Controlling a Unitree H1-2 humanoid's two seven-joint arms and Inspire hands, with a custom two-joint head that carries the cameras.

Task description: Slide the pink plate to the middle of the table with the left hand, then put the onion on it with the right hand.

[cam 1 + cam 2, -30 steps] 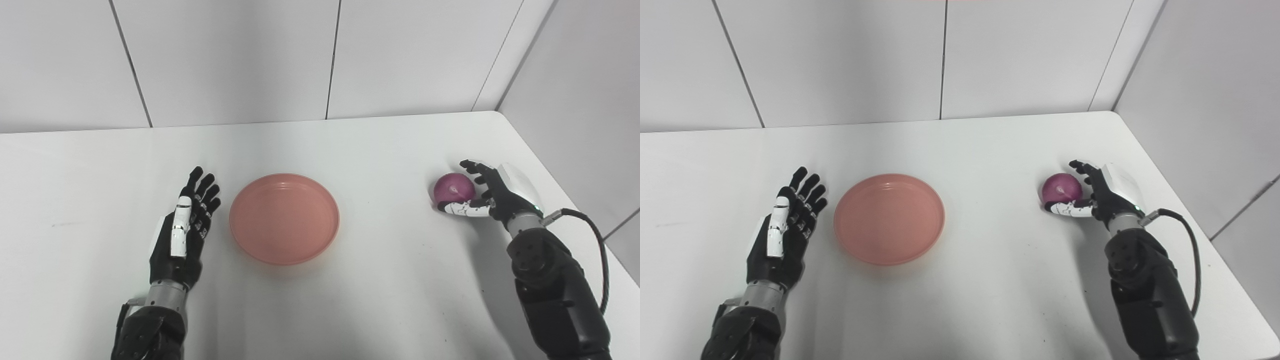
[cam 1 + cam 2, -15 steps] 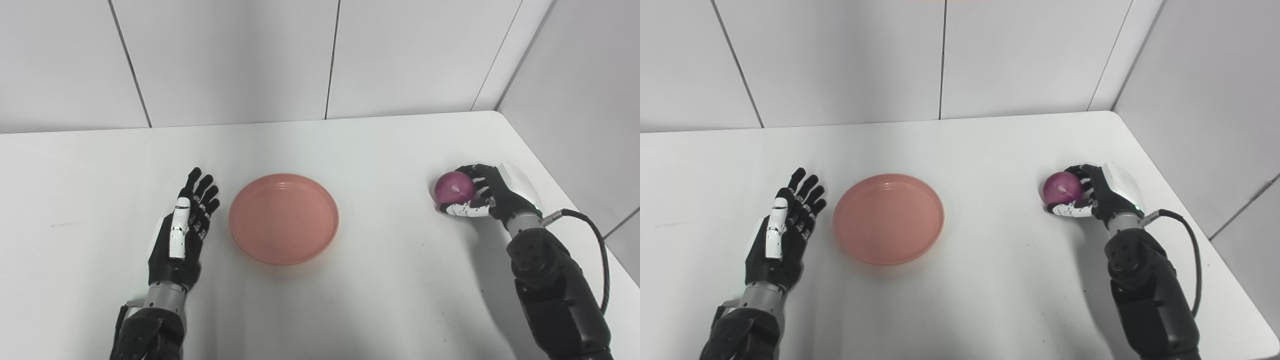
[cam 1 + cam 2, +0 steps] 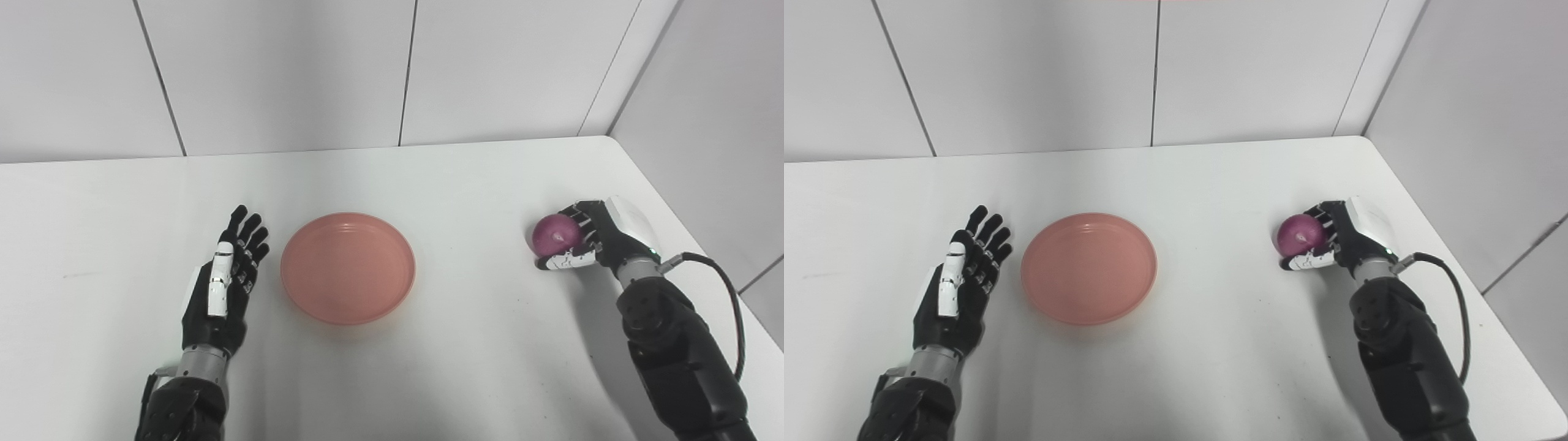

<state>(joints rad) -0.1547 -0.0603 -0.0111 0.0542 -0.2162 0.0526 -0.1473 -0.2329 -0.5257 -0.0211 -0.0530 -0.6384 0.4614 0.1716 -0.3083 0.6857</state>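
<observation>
A shallow pink plate lies near the middle of the white table with nothing on it. My left hand rests open just left of the plate, fingers stretched out and a small gap from its rim. Far to the right sits a purple-red onion, and my right hand is shut on it, fingers curled over its top and right side, white thumb under its front. Whether the onion touches the table I cannot tell.
The table's right edge runs close behind my right hand, with a grey wall beyond. A black cable loops from the right wrist. White wall panels close off the far side.
My right hand's fingers closed around the onion, from spread apart to wrapped on it. The left hand kept still. The plate stayed where it was.
</observation>
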